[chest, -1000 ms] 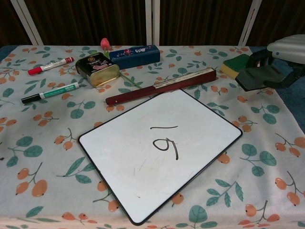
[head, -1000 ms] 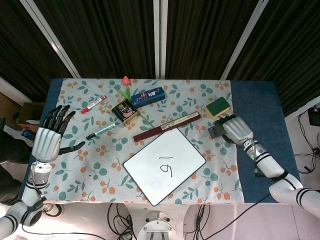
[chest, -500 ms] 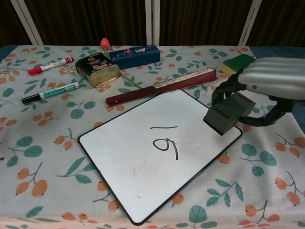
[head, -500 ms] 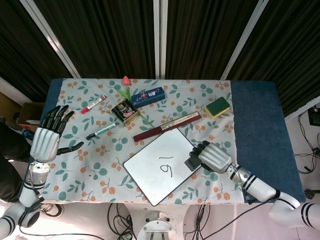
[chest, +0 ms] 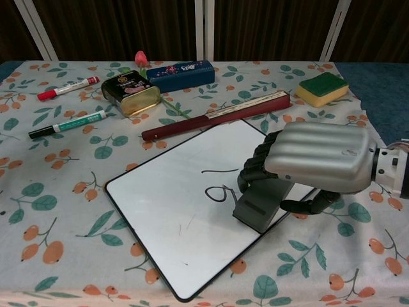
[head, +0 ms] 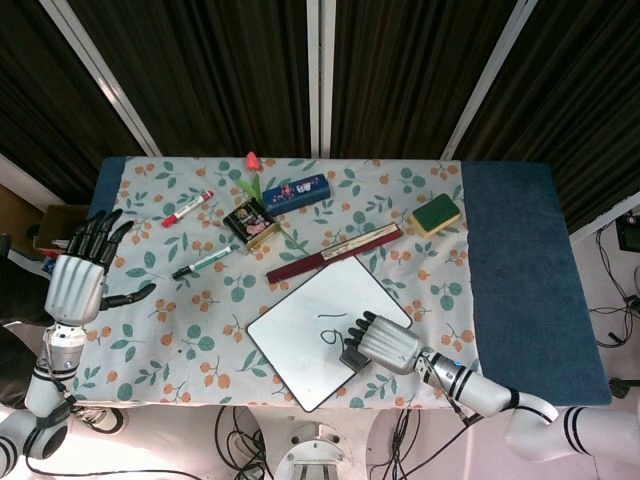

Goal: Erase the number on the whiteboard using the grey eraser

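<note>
The whiteboard (head: 300, 345) (chest: 172, 211) lies tilted at the table's front centre, with a black handwritten number (head: 328, 328) (chest: 217, 185) on it. My right hand (head: 388, 345) (chest: 313, 160) grips the grey eraser (head: 354, 354) (chest: 259, 206) and presses it on the board just right of the number, covering part of the lower stroke. My left hand (head: 76, 282) hovers at the table's left edge, fingers spread, holding nothing; the chest view does not show it.
Behind the board lie a dark red folded fan (head: 332, 253) (chest: 216, 115), a green-and-yellow sponge (head: 435, 214) (chest: 321, 87), a blue box (head: 297, 190), a small tin (head: 250, 222), a tulip (head: 253, 162), a green marker (head: 201, 262) and a red marker (head: 187, 208).
My right hand has carried the eraser from the table's right side, over the board's right edge, down onto the board beside the number. The left hand drifted slightly left.
</note>
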Motion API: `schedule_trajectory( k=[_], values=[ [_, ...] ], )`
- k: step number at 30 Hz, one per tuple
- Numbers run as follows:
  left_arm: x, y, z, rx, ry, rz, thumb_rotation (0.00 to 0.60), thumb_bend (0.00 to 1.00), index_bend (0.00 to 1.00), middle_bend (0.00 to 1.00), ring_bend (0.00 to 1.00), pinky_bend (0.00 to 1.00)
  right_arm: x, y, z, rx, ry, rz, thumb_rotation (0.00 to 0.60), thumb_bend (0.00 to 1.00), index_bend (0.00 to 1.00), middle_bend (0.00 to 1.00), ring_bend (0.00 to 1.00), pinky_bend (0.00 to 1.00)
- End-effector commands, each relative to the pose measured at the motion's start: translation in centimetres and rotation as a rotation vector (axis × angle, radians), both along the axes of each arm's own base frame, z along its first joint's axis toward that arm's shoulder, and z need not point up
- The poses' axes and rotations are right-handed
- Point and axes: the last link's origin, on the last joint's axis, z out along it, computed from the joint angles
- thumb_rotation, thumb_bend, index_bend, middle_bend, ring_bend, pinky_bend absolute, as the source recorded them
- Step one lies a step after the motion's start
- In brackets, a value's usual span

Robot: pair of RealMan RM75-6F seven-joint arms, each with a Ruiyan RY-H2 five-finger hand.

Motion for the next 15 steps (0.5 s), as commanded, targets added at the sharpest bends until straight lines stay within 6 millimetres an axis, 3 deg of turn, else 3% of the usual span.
schedule_trajectory(
  k=[1,7,15],
  values=[
    [-0.1,-0.1,0.2,0.0,-0.004,0.003,0.405,0.0,0.12,0.07,0.06,0.17,0.6,0.1,-0.8,0.006,0.012,0.018,0.6,0.46,0.81,0.67,0.52,0.51],
    [-0.1,-0.3,0.4,-0.007,-0.026,-0.002,0.406,0.0,0.12,0.07,0.06,0.17,1.4,0.2,-2.1,0.007,0.034,0.047,0.6,0.46,0.82,0.67,0.52,0.51],
    [-0.5,-0.5,1.0,-0.004,-0.034,0.008,0.405,0.0,0.12,0.07,0.06,0.17,4.1,-0.8,-3.9,-0.007,-0.007,0.064,0.6,0.46,0.82,0.67,0.52,0.51]
  ],
)
